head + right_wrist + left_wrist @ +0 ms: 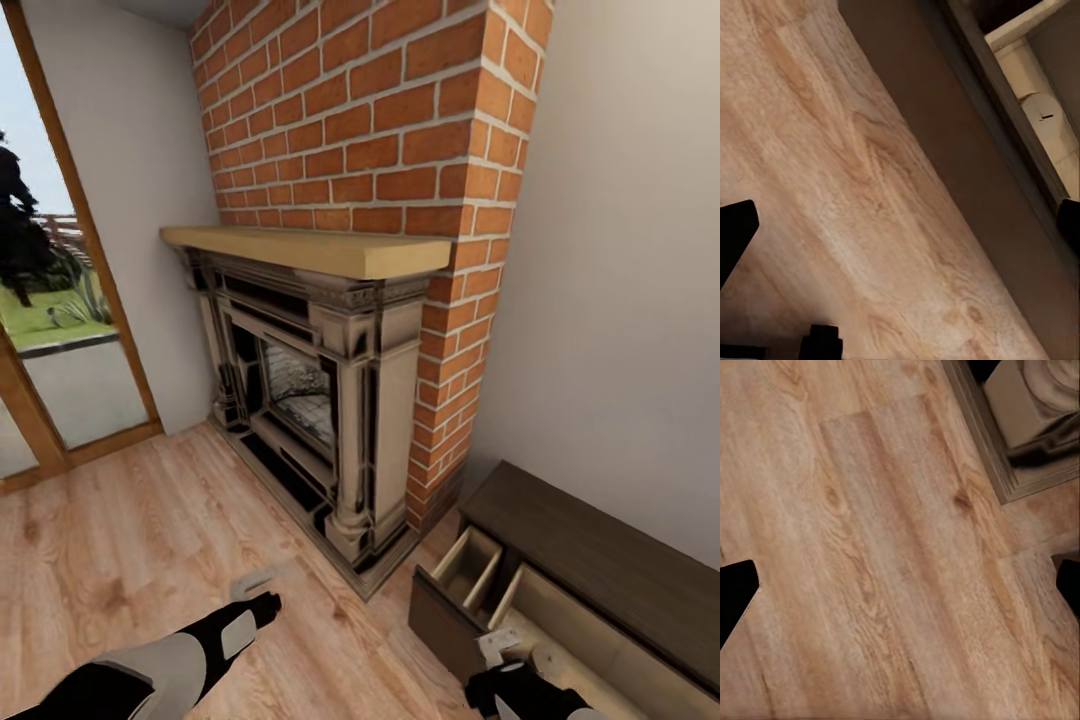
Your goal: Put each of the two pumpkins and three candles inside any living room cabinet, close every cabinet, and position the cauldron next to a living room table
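- Hovering low at the head view's bottom edge, the right gripper (500, 655) is sitting just beside the cabinet (600, 545), whose drawers are standing pulled out with pale insides showing.
- Spreading wide, both fingertips in the right wrist view are sitting at opposite edges with nothing between them; the left gripper (262, 592) is likewise gaping and empty over the wooden floor (150, 540) near the fireplace (320, 400).
- Standing inside the open drawer, a pale candle (1044, 114) is resting against the drawer's inner wall; its round end face is turned toward the right wrist camera, so its long axis seems to be standing roughly upright, though I cannot tell exactly.
- Running along the right wall, the cabinet's long axis is stretching away from the fireplace's brick column (450, 330).
- Risking a bump: pushing the drawer shut off-centre could jam it askew.
- Tipping is another worry, since an upright candle may shift when the drawer is moving.
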Controlling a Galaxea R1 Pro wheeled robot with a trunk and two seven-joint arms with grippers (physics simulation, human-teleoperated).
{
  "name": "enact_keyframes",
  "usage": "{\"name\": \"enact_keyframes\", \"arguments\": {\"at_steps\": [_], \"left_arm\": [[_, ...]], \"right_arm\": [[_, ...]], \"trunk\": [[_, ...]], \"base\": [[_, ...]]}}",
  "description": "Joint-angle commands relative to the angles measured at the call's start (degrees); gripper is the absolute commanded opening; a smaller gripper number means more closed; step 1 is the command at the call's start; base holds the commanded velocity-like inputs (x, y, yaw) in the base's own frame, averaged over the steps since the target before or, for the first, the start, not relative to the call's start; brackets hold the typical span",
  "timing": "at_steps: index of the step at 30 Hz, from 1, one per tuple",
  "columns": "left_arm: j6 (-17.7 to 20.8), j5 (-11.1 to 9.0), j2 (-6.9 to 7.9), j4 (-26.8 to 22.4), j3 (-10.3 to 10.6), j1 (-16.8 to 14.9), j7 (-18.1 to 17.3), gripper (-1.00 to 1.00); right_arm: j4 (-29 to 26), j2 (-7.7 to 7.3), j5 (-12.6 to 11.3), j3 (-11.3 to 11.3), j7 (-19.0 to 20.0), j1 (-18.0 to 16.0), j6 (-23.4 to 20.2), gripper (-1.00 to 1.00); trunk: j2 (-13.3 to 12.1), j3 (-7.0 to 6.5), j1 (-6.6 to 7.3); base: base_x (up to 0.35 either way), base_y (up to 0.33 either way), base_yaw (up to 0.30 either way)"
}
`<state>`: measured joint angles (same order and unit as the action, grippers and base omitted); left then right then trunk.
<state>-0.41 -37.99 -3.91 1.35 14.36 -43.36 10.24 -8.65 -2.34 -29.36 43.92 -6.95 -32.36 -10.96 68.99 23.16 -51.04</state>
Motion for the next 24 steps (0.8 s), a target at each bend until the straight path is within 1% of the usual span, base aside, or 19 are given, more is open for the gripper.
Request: {"name": "enact_keyframes", "arguments": {"at_steps": [1,2,6,15,18,24], "left_arm": [[-0.07,-0.64,0.02,0.12,0.47,0.09,0.08,1.00],[-0.12,-1.03,0.09,0.10,0.45,0.45,0.06,1.00],[-0.19,-1.59,0.18,0.02,0.42,1.01,0.05,1.00],[-0.25,-1.81,-0.01,-0.01,0.38,1.24,0.05,1.00],[-0.28,-1.79,-0.17,-0.02,0.37,1.25,0.05,1.00],[-0.51,-1.79,-0.22,-0.22,0.32,1.26,0.06,1.00]], "right_arm": [[-0.16,-0.08,-0.47,0.48,-0.31,0.03,-0.29,1.00],[0.14,-0.11,-0.49,0.48,-0.09,0.11,-0.13,1.00],[1.79,-0.40,-0.52,0.47,1.46,0.66,0.12,1.00],[2.71,-0.62,-0.49,0.47,2.50,0.97,0.23,1.00],[2.75,-0.64,-0.46,0.47,2.54,0.98,0.23,1.00],[2.76,-0.64,-0.44,0.47,2.55,0.98,0.24,1.00]], "trunk": [[0.04,-0.02,0.00],[0.04,-0.09,0.00],[0.04,-0.41,0.00],[0.04,-1.15,0.00],[0.04,-1.41,0.00],[0.04,-1.89,0.00]], "base": [[-0.081,0.285,0.178],[-0.104,0.285,0.177],[-0.137,0.277,0.168],[-0.206,0.230,0.124],[-0.153,0.132,0.113],[-0.036,0.031,0.155]]}}
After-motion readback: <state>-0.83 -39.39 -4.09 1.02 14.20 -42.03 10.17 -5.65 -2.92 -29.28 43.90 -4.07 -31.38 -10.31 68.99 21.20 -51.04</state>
